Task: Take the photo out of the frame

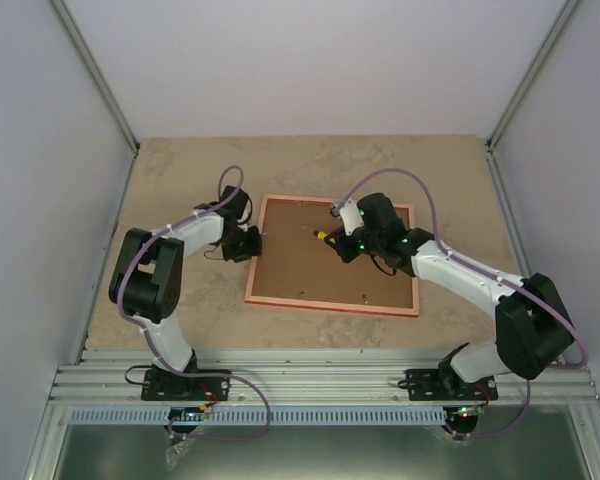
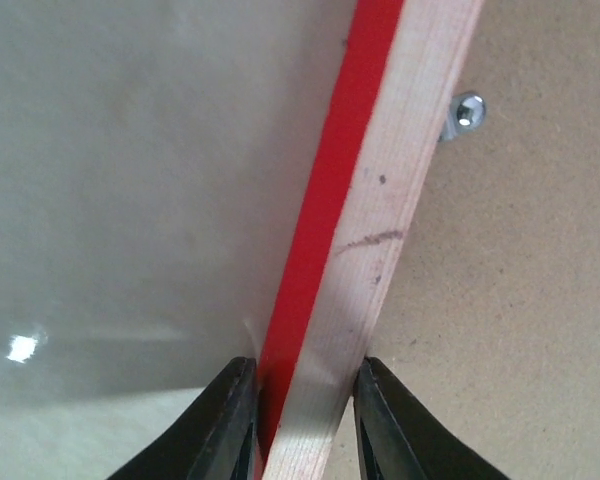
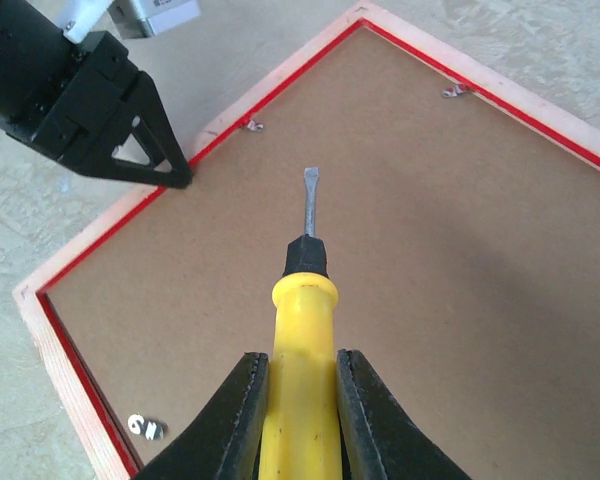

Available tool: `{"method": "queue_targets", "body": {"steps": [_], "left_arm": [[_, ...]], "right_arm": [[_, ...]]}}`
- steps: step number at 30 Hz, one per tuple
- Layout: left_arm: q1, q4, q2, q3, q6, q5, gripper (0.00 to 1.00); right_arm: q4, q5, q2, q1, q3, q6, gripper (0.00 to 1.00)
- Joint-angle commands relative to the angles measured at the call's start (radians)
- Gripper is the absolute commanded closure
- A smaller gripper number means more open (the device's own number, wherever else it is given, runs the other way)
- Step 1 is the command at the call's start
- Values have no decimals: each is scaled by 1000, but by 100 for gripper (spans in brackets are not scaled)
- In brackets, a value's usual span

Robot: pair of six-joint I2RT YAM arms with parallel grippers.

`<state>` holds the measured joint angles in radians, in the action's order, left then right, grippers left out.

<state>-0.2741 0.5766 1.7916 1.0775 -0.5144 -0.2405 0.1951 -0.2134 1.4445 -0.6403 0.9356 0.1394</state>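
The frame (image 1: 332, 304) lies face down on the table, its pinkish wooden back edge up, with the brown backing board (image 1: 330, 265) filling it. The photo is hidden under that board. My left gripper (image 1: 252, 243) is shut on the frame's left rail (image 2: 380, 190), one finger on the red outer side and the other on the inner wooden side (image 2: 305, 375). My right gripper (image 3: 302, 365) is shut on a yellow-handled screwdriver (image 3: 302, 340). It hovers over the board's middle with the flat blade pointing towards the left rail (image 3: 80, 262).
Small metal retaining clips (image 3: 145, 427) (image 3: 250, 125) (image 3: 458, 91) sit along the inner edges of the backing board (image 3: 430, 250); one shows close by (image 2: 465, 112). A finger of the left arm (image 3: 140, 135) rests at the rail. White walls enclose the beige table (image 1: 180, 180).
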Motion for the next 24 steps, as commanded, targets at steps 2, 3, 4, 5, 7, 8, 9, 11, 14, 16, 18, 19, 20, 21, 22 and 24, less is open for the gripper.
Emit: {"method": "queue_targets", "body": {"steps": [2,3,4,5,7,8,9,11,14,16,18,19,20,21,22,24], "left_arm": [[-70,19,-60,-44,-58,-19,71],[-77,16,-75,-55,-65,-21,70],[-86,14,-84,-63,-74,-24,69],[-90,11,-92,-71,-77,-28,67],[-105,11,-103,-80,-80,-37,67],[-114,11,-107,-84,-80,-43,66],[-124,10,-110,-88,-81,-48,65],[-143,9,-117,-96,-81,-51,65],[-170,15,-126,-104,-79,-48,64],[-184,21,-133,-109,-77,-51,64],[-195,28,-146,-116,-73,-48,63],[-197,34,-154,-119,-69,-44,63],[-197,40,-161,-121,-64,-34,63],[-197,50,-167,-120,-56,-15,62],[-198,61,-172,-118,-50,13,62],[-197,78,-178,-105,-38,76,61]], "right_arm": [[-8,-7,24,-30,32,13,100],[-8,-7,30,-35,33,14,100],[-8,-7,38,-40,38,14,100],[-7,-7,44,-45,42,15,100],[-9,-7,61,-55,53,17,100],[-9,-7,66,-61,55,17,99],[-10,-7,78,-68,61,18,99],[-8,-7,95,-79,76,18,100],[-8,-7,122,-93,96,18,100],[-8,-6,140,-99,109,19,100],[-7,-4,155,-108,121,20,100],[-6,-3,162,-110,126,20,100],[-6,-3,170,-112,132,21,100],[-5,-2,175,-116,137,22,99],[-3,1,184,-118,143,22,99],[9,13,202,-126,159,20,100]]}}
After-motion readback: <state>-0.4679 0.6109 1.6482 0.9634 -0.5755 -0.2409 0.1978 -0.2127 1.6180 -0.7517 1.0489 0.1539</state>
